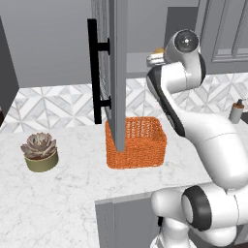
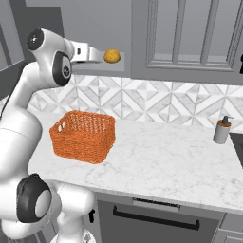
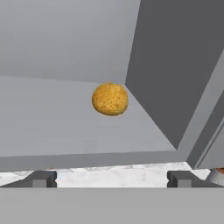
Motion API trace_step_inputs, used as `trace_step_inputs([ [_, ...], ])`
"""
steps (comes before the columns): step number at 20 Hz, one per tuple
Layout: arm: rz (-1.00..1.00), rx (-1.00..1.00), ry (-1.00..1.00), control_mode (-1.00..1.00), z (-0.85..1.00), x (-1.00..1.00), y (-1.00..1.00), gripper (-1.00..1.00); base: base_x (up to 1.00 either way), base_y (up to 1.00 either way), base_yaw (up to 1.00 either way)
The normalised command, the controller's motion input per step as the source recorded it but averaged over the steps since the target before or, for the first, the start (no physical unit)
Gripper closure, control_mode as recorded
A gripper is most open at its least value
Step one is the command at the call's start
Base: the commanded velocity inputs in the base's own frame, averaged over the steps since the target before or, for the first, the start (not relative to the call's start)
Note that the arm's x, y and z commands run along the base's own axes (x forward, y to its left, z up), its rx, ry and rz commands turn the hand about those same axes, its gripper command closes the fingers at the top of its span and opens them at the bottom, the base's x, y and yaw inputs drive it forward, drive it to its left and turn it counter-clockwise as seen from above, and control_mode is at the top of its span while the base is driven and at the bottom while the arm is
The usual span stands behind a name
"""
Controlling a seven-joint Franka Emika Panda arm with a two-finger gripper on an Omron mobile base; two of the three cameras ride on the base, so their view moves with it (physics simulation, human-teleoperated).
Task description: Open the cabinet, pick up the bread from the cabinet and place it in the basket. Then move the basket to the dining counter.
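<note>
Item: small rounded golden-orange bread [image 3: 110, 99], sitting on the shelf of the grey glass-paned cabinet [image 1: 112, 72], door swung open for access. Gripper [image 3: 112, 178]: jaws spread wide, holding nothing, lining up with it. Bright orange woven basket [image 2: 84, 135] is waiting directly below for the drop.

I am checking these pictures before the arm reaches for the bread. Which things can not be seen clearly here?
- Left base view: the bread is mostly hidden behind the arm.
- Left base view: the open cabinet door covers part of the basket.
- Hand view: the soap bottle is cut off by the right edge.
</note>
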Motion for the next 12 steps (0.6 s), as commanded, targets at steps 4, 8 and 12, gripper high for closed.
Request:
trace_step_inputs([
  [4,-0.13,-0.01,0.00,-1.00,-0.09,0.56,0.00,-1.00,0.00,0.00,0.00],
  [8,-0.08,0.00,0.00,-1.00,0.00,0.47,-0.02,-1.00,0.00,0.00,0.00],
  [12,-0.02,0.00,0.09,-1.00,0.00,0.50,-0.31,-1.00,0.00,0.00,0.00],
])
